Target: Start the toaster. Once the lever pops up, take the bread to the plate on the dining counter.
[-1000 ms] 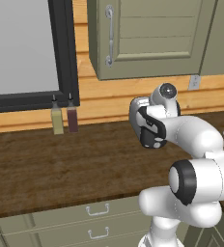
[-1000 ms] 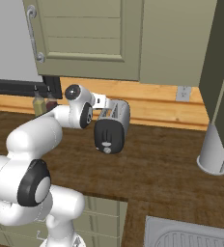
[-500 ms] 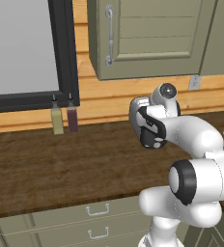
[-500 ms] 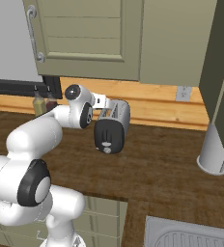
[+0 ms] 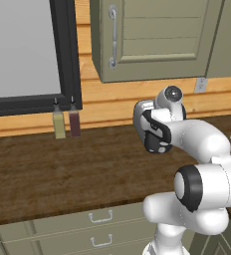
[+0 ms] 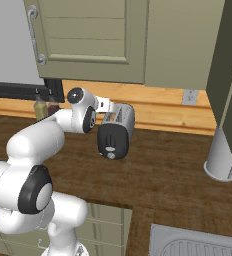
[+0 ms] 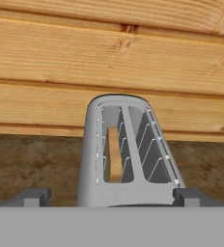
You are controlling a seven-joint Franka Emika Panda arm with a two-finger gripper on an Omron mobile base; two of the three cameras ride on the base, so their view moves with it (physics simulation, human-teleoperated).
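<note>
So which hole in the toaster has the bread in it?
In the hand view, the toaster has two slots. The left one holds the bread, a tan slice standing on edge. The right slot shows just its wire guides.

We see our white arm point(image 5: 197, 144) rising at the right, folded back over a dark wood counter point(image 5: 48, 169). Two small bottles point(image 5: 66, 123), one pale and one dark, stand against the plank wall beneath a black-framed window point(image 5: 67, 55). A grey-green cabinet point(image 5: 152, 40) hangs above.
</note>
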